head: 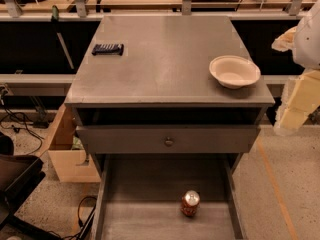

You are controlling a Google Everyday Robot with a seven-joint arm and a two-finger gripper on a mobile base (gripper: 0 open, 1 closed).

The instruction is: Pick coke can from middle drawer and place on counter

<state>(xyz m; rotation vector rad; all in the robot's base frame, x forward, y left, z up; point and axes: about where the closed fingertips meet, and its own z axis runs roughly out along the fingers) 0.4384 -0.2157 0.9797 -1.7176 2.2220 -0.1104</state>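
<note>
One coke can (190, 203) is standing upright on the floor of the pulled-out middle drawer (145, 224), down at 6 o'clock from where I'm looking and a bit closer to the drawer's right wall. My gripper (294, 109) hangs off at 3 o'clock, just past the right edge of the counter (160, 59) and well apart from the can. Honestly can't tell if it's clenched or released. On the counter, a white bowl (234, 71) sits at 3 o'clock and a small black thing (107, 49) at 10 o'clock.
</note>
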